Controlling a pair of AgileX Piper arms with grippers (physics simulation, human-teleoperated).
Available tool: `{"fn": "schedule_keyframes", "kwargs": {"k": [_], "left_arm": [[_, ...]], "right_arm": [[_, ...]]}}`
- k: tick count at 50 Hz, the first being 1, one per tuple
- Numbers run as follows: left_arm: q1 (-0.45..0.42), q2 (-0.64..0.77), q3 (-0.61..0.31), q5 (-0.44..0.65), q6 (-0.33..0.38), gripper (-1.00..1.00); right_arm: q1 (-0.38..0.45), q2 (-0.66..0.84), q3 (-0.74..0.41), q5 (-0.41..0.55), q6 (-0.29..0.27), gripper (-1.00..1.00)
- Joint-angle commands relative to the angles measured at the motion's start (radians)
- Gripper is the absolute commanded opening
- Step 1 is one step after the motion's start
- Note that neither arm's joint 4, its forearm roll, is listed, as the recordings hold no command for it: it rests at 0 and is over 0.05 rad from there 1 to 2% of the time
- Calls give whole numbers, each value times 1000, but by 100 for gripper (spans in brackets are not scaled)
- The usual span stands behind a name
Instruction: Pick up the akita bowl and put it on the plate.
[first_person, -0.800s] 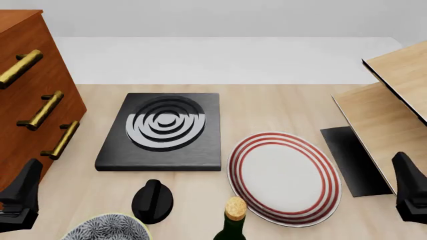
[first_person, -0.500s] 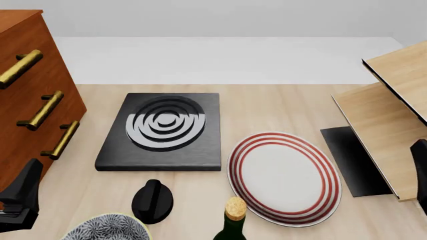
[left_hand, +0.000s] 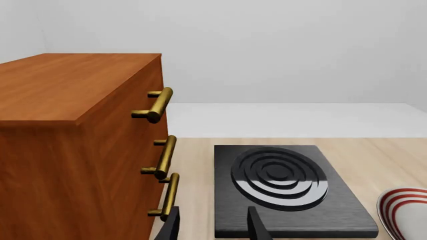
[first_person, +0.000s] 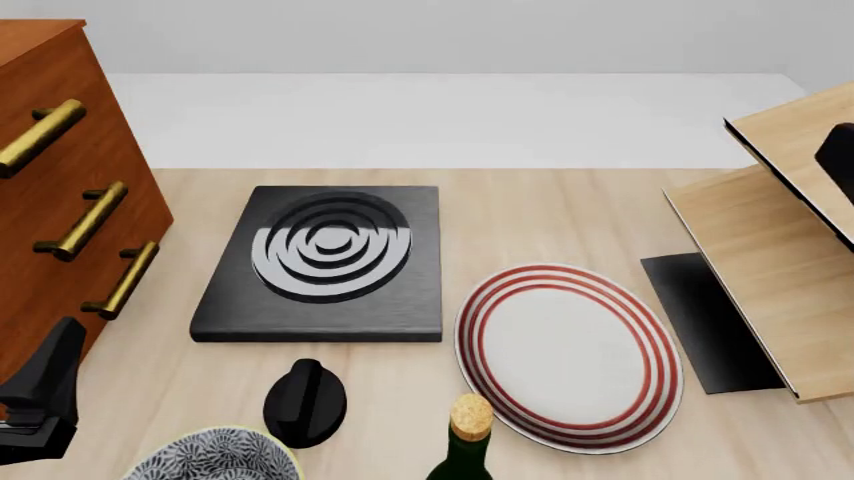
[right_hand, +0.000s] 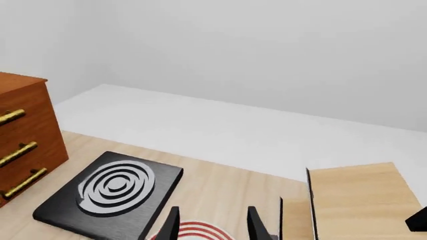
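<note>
Right gripper (right_hand: 212, 225) by wooden rack; bowl (first_person: 214, 456) partly seen.

One bowl (first_person: 214, 455); one plate (first_person: 570, 355); three handles (first_person: 83, 221).

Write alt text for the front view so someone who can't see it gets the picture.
On a wooden table, a white plate with red rings sits empty, and the patterned akita bowl peeks in at the near edge, left of a corked bottle. Behind them lies a black slab with grey rings; a brown drawer cabinet stands at left.
</note>
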Motion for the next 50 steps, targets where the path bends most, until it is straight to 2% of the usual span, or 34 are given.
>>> {"fn": "schedule_keyframes", "kwargs": {"k": [1, 3, 5, 7, 10, 13, 26, 27, 29, 30, 34, 35, 50], "left_arm": [[0, 0, 0, 0, 0, 100], [0, 0, 0, 0, 0, 100], [0, 0, 0, 0, 0, 100], [0, 0, 0, 0, 0, 100], [0, 0, 0, 0, 0, 100], [0, 0, 0, 0, 0, 100], [0, 0, 0, 0, 0, 100], [0, 0, 0, 0, 0, 100], [0, 0, 0, 0, 0, 100], [0, 0, 0, 0, 0, 100], [0, 0, 0, 0, 0, 100], [0, 0, 0, 0, 0, 100], [0, 0, 0, 0, 0, 100]], "right_arm": [[214, 278, -163, 9, 13, 100], [254, 336, -194, 13, 8, 100], [320, 405, -247, 29, 31, 100], [352, 422, -278, 48, 36, 100], [421, 504, -325, 85, 12, 100], [482, 580, -363, 116, 15, 100], [670, 845, -537, 250, 9, 100], [694, 870, -552, 262, 29, 100], [712, 897, -577, 279, 25, 100], [731, 918, -596, 290, 45, 100], [793, 984, -657, 348, 62, 100], [813, 1083, -730, 388, 76, 100], [916, 1247, -816, 420, 90, 100]]}}
